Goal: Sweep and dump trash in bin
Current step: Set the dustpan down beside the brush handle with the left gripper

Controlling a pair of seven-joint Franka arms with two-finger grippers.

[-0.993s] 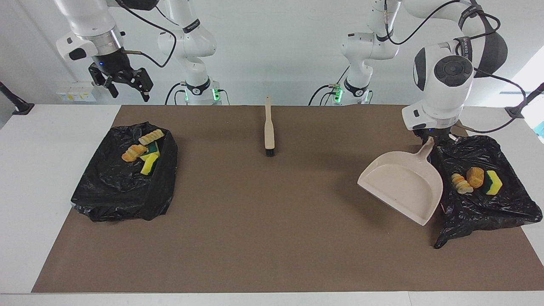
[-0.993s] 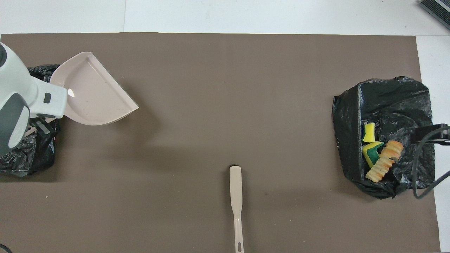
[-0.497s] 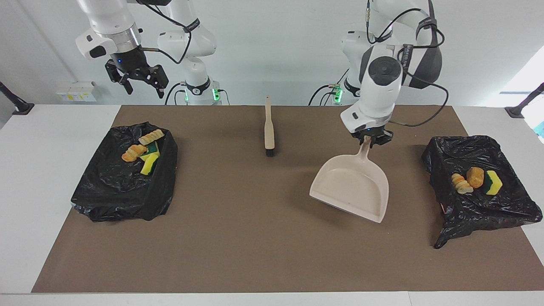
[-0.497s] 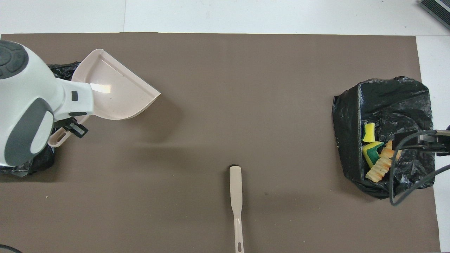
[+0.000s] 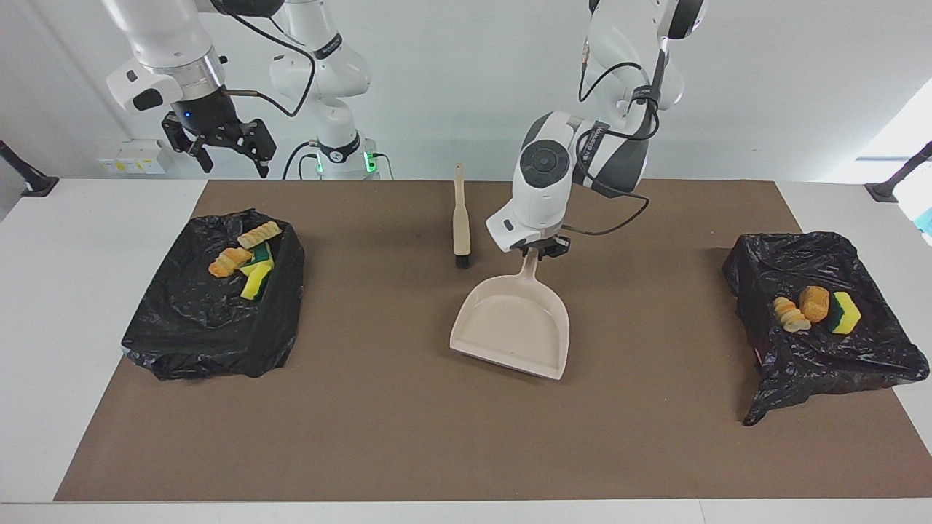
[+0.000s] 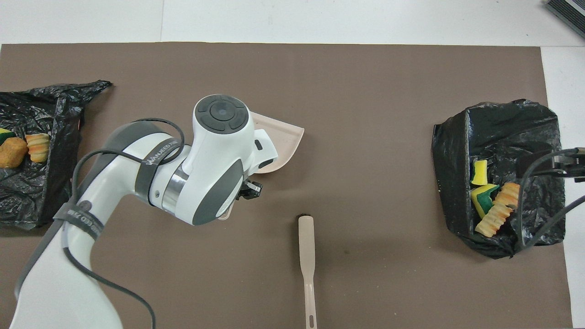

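While our left gripper (image 5: 539,251) holds its jaws clamped on the beige dustpan (image 5: 513,324) over mid-tabletop (image 5: 655,437), beside the brush (image 5: 461,218), our right gripper (image 5: 222,142) waits, jaws wide, over its own end. The trash (image 5: 244,262) lies in two black-lined bins (image 5: 211,320), one at each end.

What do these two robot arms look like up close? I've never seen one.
Both arms are glossy white, built from rounded tube segments with dark grey joint caps and silver rings. Loose black cables loop along them, strapped on by black bands with white lettering. Green lights glow at the bases. Each ends in a small black claw: the left claw, the right claw.
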